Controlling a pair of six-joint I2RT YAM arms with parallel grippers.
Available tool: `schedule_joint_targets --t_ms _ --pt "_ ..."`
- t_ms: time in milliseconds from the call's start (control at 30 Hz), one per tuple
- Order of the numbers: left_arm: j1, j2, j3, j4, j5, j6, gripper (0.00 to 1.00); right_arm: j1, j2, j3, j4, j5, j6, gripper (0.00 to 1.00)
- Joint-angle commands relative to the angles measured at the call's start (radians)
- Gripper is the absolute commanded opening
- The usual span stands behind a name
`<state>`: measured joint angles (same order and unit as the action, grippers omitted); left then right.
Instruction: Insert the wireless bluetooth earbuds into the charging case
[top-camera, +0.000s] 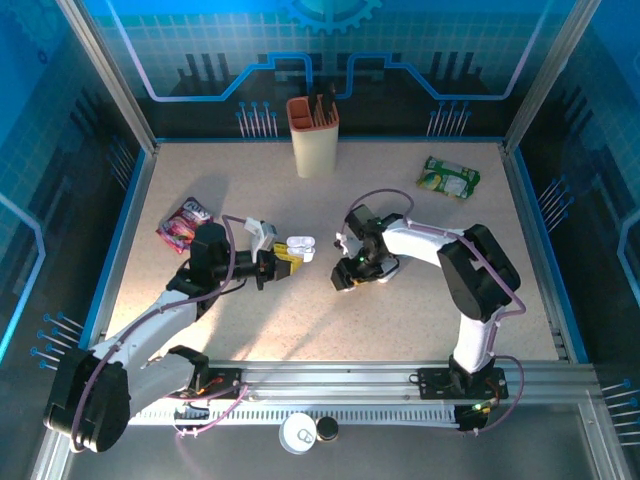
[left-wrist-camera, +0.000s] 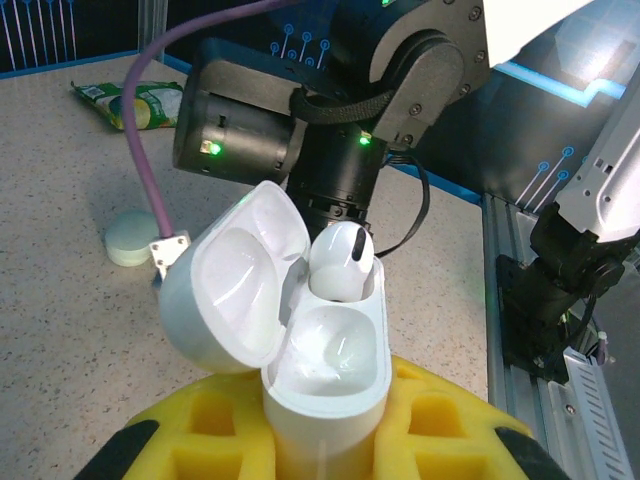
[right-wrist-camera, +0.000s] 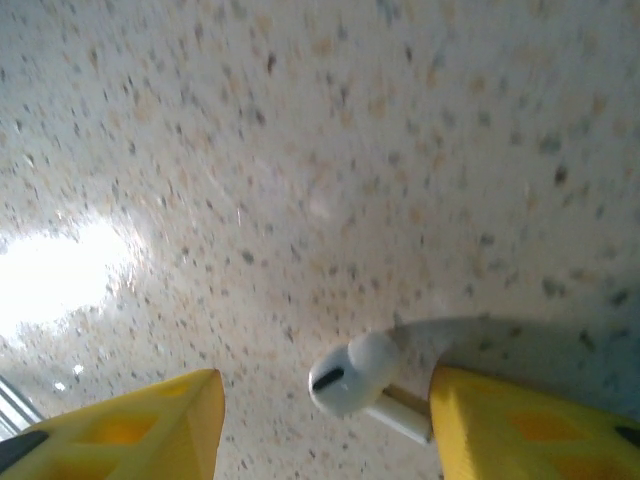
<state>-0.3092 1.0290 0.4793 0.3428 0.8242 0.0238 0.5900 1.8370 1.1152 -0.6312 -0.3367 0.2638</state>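
Observation:
My left gripper (top-camera: 283, 264) is shut on the white charging case (left-wrist-camera: 325, 370), its yellow fingers (left-wrist-camera: 440, 420) clamping the body from both sides. The lid (left-wrist-camera: 235, 290) stands open to the back. One white earbud (left-wrist-camera: 340, 262) sits in the far socket; the near socket (left-wrist-camera: 335, 345) is empty. The case (top-camera: 300, 248) hangs left of my right gripper (top-camera: 352, 272), which points down at the table. In the right wrist view a second earbud (right-wrist-camera: 350, 378) lies on the speckled tabletop between the open yellow fingers (right-wrist-camera: 180, 420), its stem reaching the right one. The right gripper (right-wrist-camera: 325, 405) is open.
A tan holder (top-camera: 314, 135) with utensils stands at the back centre. A green packet (top-camera: 448, 178) lies back right, a pink packet (top-camera: 184, 222) at the left. A pale round disc (left-wrist-camera: 132, 240) rests beside the right arm. A white lid (top-camera: 298, 433) sits on the front rail.

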Motion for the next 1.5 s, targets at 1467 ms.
schedule_joint_targets --t_ms 1467 --pt "0.011 0.015 0.036 0.005 0.018 -0.003 0.10 -0.052 0.081 0.044 -0.092 -0.194 -0.127 0.49"
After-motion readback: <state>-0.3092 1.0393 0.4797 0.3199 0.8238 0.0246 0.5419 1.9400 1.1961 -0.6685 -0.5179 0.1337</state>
